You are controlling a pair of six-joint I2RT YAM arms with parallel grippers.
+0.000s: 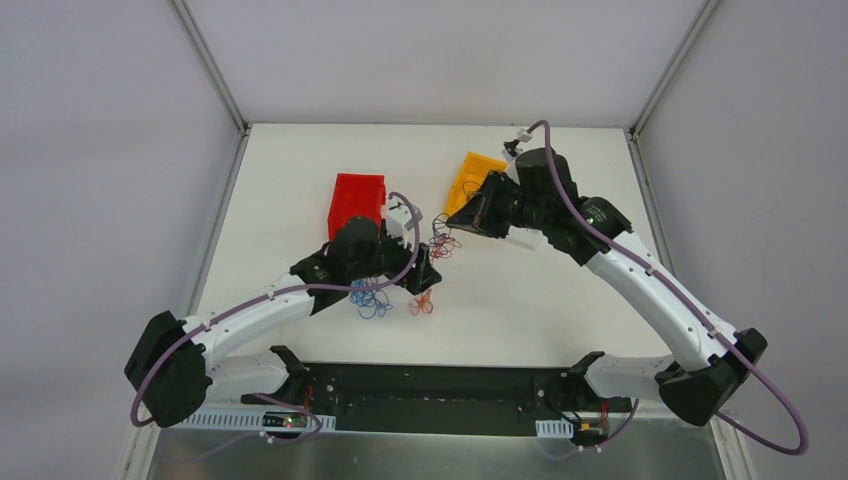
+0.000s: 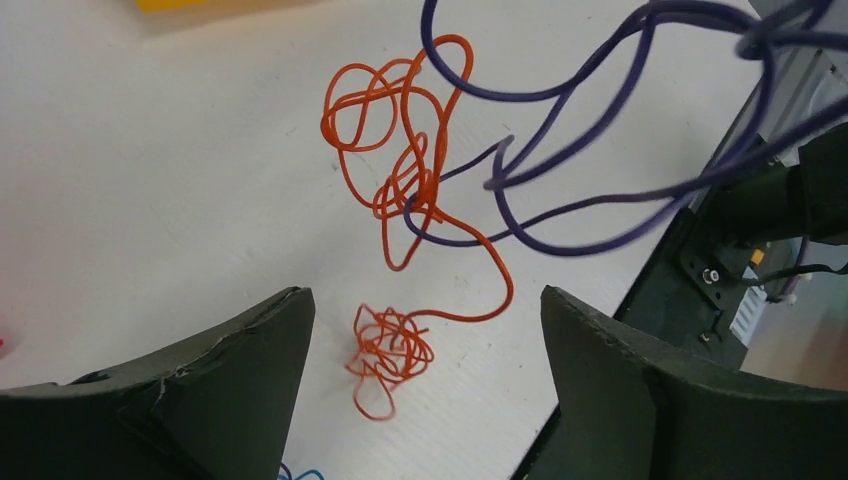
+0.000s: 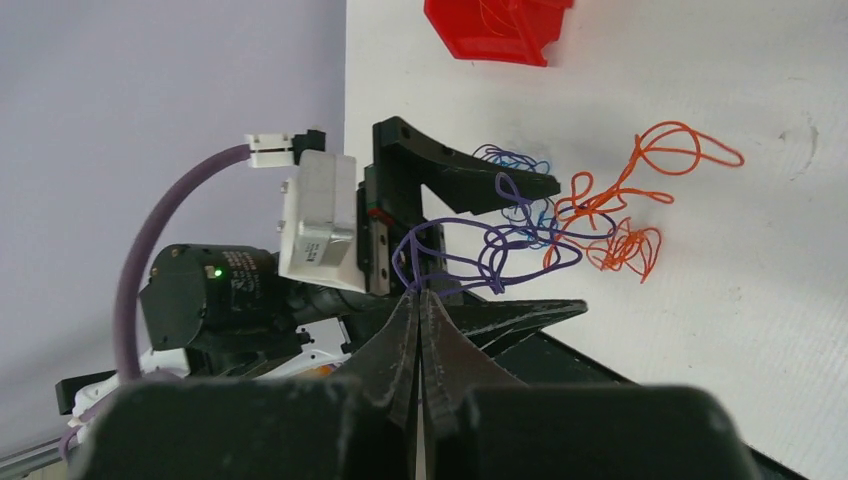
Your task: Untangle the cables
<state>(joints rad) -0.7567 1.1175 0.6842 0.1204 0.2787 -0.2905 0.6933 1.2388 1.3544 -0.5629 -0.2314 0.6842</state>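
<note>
White table [image 1: 560,300] seen from above, with two robot arms reaching in from the bottom edge. The left arm [image 1: 260,305] bends toward the centre; the right arm [image 1: 640,270] sweeps in from the lower right. A red bin [image 1: 357,200] sits left of centre and an orange bin [image 1: 470,175] sits upper centre.

The cables [image 1: 443,243] lie in small heaps between the two grippers at mid-frame. A blue wire [image 1: 370,298] is coiled just below the left wrist. In the left wrist view, the left gripper [image 2: 425,300] is spread wide and holds nothing. It hovers over a red wire [image 2: 400,170] that loops on the table and ends in a tight knot at lower centre. A purple wire [image 2: 600,210] rises off the table toward the upper right, hooked through the red loops at mid-frame.

In the right wrist view, the right gripper [image 3: 419,293] is closed. The purple wire runs into its tips and looks pinched there.

These wires appear very light, thin and springy. They would likely slip from a loose pinch and drag their neighbours along. A sensible hold seems to be the red wire on a free loop near the crossing, not on the knot.
</note>
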